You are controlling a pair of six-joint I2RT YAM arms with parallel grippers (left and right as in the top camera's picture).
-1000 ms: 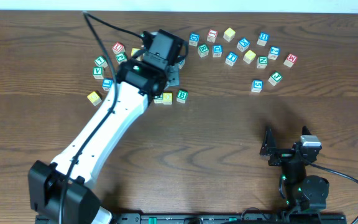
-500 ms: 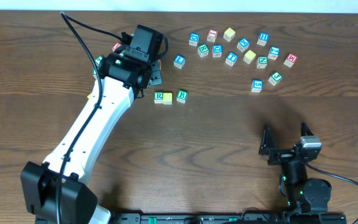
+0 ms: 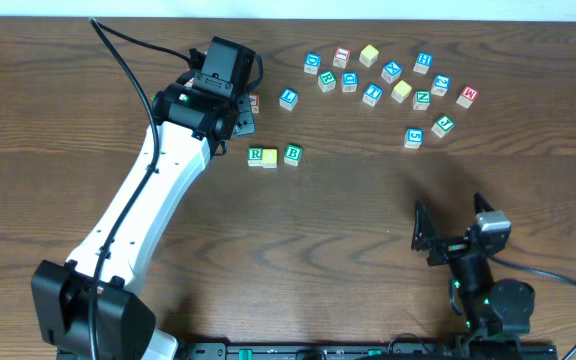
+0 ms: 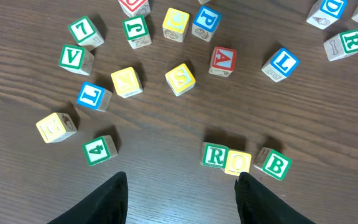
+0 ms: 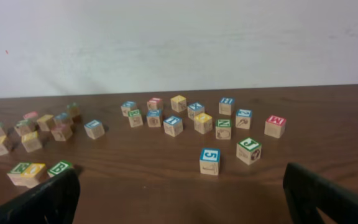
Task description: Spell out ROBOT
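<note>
Three cubes lie in a row on the brown table: a green R (image 3: 255, 155) (image 4: 215, 155), a yellow-topped cube (image 3: 269, 157) (image 4: 237, 162) touching it, and a green B (image 3: 292, 154) (image 4: 276, 164) a small gap to the right. My left gripper (image 3: 240, 118) (image 4: 182, 186) hovers just behind and left of the row, open with nothing between its fingers. More yellow-topped cubes (image 4: 180, 78) (image 4: 127, 81) lie further back on the left. I cannot pick out a T. My right gripper (image 3: 451, 228) (image 5: 180, 173) stays open near the front right.
Several loose letter cubes are scattered at the back right (image 3: 398, 80), with a blue 5 (image 3: 413, 137) (image 5: 209, 160) and a green J (image 5: 248, 150) nearest. Another group lies at the back left (image 4: 86, 62), partly under my left arm in the overhead view.
My left arm has swung left and back, uncovering a blue L cube. The right gripper has shifted slightly.
</note>
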